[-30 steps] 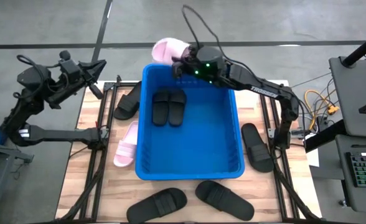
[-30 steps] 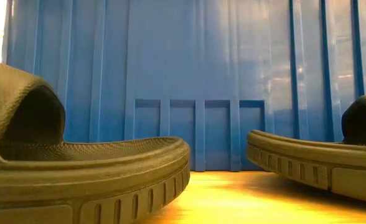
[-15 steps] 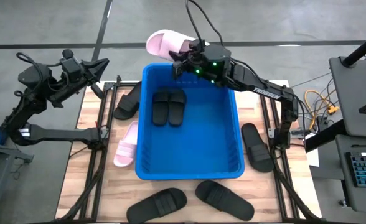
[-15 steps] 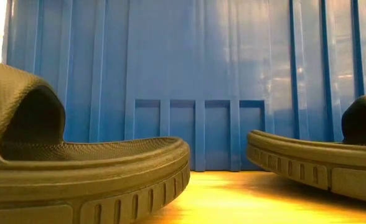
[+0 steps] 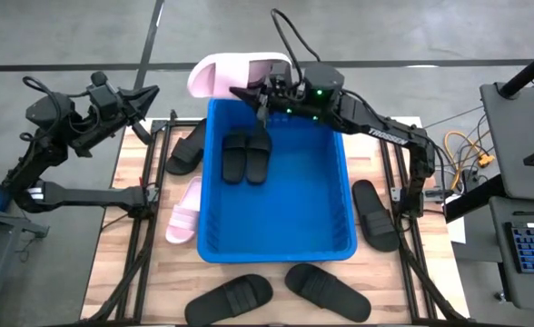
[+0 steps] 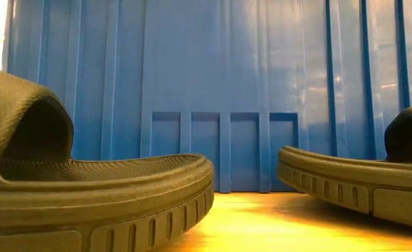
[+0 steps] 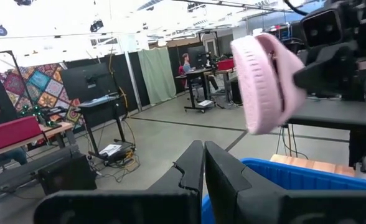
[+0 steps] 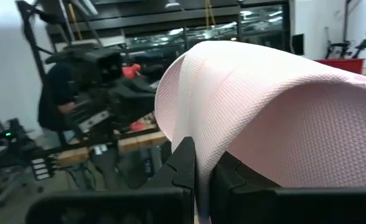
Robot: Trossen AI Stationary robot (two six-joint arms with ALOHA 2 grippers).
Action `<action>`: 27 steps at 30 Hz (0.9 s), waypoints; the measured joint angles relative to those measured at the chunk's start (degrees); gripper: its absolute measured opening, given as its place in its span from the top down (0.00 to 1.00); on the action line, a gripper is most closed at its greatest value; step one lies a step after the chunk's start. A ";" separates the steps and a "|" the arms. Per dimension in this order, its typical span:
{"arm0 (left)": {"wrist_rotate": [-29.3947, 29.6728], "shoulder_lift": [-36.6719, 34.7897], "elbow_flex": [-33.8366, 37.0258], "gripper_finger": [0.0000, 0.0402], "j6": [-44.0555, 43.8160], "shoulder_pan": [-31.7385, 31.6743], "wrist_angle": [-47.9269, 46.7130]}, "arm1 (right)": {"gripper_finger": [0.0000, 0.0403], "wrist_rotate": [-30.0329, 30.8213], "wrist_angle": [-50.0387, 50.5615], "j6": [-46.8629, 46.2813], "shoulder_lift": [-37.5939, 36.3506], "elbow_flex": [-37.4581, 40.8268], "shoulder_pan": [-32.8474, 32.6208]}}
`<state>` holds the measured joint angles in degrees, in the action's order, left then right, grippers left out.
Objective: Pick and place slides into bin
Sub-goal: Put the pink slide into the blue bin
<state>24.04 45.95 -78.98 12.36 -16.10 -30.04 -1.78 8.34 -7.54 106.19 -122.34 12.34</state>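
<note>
My right gripper (image 5: 265, 91) is shut on a pale pink slide (image 5: 235, 76), held high over the far left corner of the blue bin (image 5: 276, 252). The slide also shows in the left wrist view (image 7: 267, 84). Two black slides (image 5: 247, 154) lie side by side on the bin's floor. A second pink slide (image 5: 185, 211) lies on the table left of the bin. My left gripper (image 5: 145, 96) is shut and empty, raised off the table's far left corner. My right gripper pinches the pink slide between its two fingers (image 8: 184, 163), on what looks like the edge of its wide strap (image 8: 203, 158). The slide is lifted clear of bin and table and sticks out from the gripper toward the table's left, turned on its side.
Black slides lie on the table: one left of the bin (image 5: 187, 145), one right of it (image 5: 376, 213), two at the near edge (image 5: 229, 298) (image 5: 326, 291). The low view shows those two (image 6: 87, 189) (image 6: 360, 182) before the bin's wall (image 6: 206, 91).
My right gripper has risen and moved toward the table's left with the pink slide. The slide has swung out and turned, and now reaches farther left beyond the bin's far left corner. My left arm has kept still.
</note>
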 joint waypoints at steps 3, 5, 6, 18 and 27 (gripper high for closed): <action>-1.30 0.00 0.00 1.00 0.02 -0.01 -0.01 | 0.98 0.49 -1.57 -2.83 0.00 0.00 0.09; -2.69 0.10 0.00 1.00 0.03 -0.01 0.18 | 0.98 1.93 -3.93 -5.64 0.00 0.04 0.05; -3.25 0.11 0.00 1.00 0.13 0.00 0.60 | 0.98 2.98 -5.10 -6.20 0.00 0.11 0.03; -12.10 3.62 0.00 0.68 3.24 -0.04 13.34 | 0.98 2.73 -20.05 -11.02 0.61 0.67 0.03; -12.11 9.91 0.00 0.51 4.47 -0.04 28.11 | 0.98 -1.12 -20.25 -11.53 0.59 1.90 -0.60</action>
<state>11.93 55.87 -78.98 16.83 -16.14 -1.93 -2.90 -11.92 -19.07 106.78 -120.44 11.74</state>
